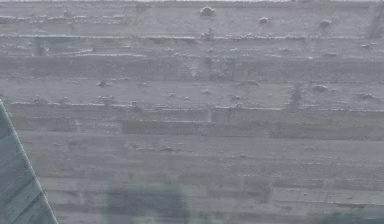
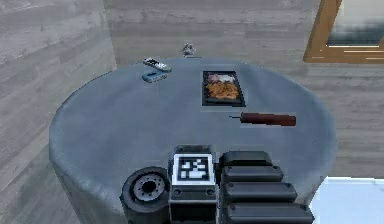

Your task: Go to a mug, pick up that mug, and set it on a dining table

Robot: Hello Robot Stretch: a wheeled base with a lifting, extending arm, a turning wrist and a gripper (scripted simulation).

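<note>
So the gripper (image 2: 148, 190) is that dark round lump at the bottom of the arm side view, just left of the white marker (image 2: 193, 168), with the arm (image 2: 255, 190) stacked up black to its right. I can't make out the fingers at all, so I honestly can't tell its state or whether it's carrying anything. It sits at the near edge of a round grey counter (image 2: 110, 130). Going outward across the top there's a dark red stick (image 2: 265, 119) right of centre, then a dark tray (image 2: 222, 87) with something orange-brown on it. Further out there's a small gadget (image 2: 153, 68) at upper left and a tiny grey blob (image 2: 188, 47) at the far edge, top centre. That blob is my best guess for the mug, but it's too small to call, and I see nothing else mug-shaped. The forward view is just grey planks (image 1: 200, 120). If it is the mug, I'd expect it to be stiff, light enough, glazed and a bit slippery, and chippy if knocked off that far edge. I'd take it across the body fairly low with the fingers either side of the wall. I'd skip the handle and keep it upright. It's well apart from the gripper, so it's a long reach.
</note>
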